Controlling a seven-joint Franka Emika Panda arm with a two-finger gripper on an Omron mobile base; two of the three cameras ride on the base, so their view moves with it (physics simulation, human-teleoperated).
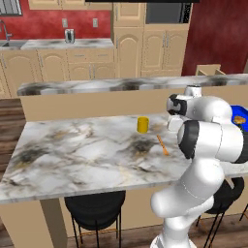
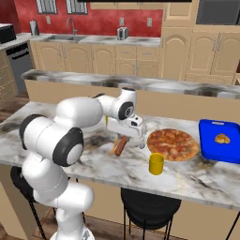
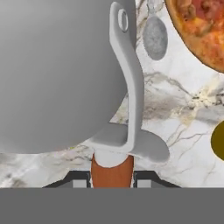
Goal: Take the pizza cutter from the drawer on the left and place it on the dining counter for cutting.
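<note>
The cutter sits in the gripper, low over the counter. In the right base view, the pizza lies on the counter just right of it. The cup stands in front of the pizza. A tray lies further right.

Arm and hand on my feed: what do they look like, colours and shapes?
The arm is glossy white, built of rounded, bulbous segments with dark bands at the joints. The hand is a small white block with a dark ring at the wrist. In the hand view its finger tips are small, dark and squared. No cables show.
</note>
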